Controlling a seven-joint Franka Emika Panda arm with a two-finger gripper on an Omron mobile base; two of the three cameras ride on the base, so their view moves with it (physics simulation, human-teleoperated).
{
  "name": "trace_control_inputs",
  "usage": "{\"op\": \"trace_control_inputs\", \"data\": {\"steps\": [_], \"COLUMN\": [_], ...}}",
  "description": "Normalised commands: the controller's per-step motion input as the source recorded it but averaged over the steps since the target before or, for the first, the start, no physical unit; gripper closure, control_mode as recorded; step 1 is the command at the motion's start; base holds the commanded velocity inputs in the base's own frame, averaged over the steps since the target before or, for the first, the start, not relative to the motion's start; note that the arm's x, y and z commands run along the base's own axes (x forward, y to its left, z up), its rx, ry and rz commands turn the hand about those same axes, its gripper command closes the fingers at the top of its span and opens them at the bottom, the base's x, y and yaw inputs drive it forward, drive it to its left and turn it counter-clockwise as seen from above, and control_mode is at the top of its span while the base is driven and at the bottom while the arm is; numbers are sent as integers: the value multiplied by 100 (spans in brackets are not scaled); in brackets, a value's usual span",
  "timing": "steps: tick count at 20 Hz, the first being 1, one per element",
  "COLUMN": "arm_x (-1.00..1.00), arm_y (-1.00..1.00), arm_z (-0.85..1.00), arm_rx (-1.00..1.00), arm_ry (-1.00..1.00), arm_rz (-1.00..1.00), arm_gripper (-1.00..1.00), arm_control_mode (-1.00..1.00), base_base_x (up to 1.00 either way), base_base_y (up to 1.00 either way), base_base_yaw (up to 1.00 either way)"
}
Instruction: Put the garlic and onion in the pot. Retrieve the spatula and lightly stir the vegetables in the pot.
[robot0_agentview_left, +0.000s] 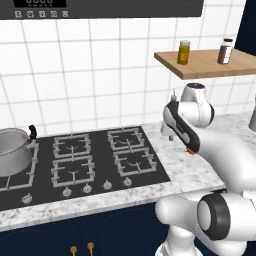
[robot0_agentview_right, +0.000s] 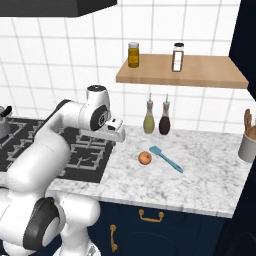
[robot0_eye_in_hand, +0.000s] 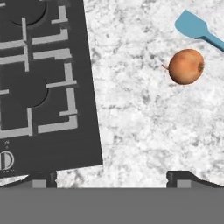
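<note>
From the left, the pot (robot0_agentview_left: 14, 150) sat on the cooktop's far-left burner. From the right, the hand (robot0_agentview_right: 117, 131) hung released above the desk's cooktop edge, the onion (robot0_agentview_right: 145, 158) mid-desk beside the spatula (robot0_agentview_right: 165, 158). Down the hand, the onion (robot0_eye_in_hand: 186, 66) lay off-centre; fetching it seemed next, needing a shift across.

Onion (robot0_agentview_right: 145, 158) beside spatula (robot0_agentview_right: 166, 158), apart.

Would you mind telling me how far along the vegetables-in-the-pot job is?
Only the garlic looks done so far. The round orange-brown onion lies on the marble counter beside the teal spatula; the steel pot sits across the stove. The gripper is open, holding nothing. Loading the onion and stirring remain.
</note>
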Motion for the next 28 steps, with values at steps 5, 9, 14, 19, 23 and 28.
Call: {"op": "trace_control_inputs", "data": {"steps": [5,9,14,19,23,28], "arm_x": [18,27,37,18,23,36], "arm_y": [-81,-56,-41,-38,-23,-12], "arm_z": [-25,-29,-40,-40,-38,-34], "arm_rx": [-7,0,0,0,0,0], "arm_ry": [0,0,1,0,0,0], "arm_rz": [-2,0,0,0,0,0], "arm_gripper": [-100,-100,-100,-100,-100,-100], "arm_control_mode": [-100,-100,-100,-100,-100,-100], "base_base_x": [0,0,0,0,0,0], "base_base_y": [0,0,0,0,0,0], "base_base_yaw": [0,0,0,0,0,0]}}
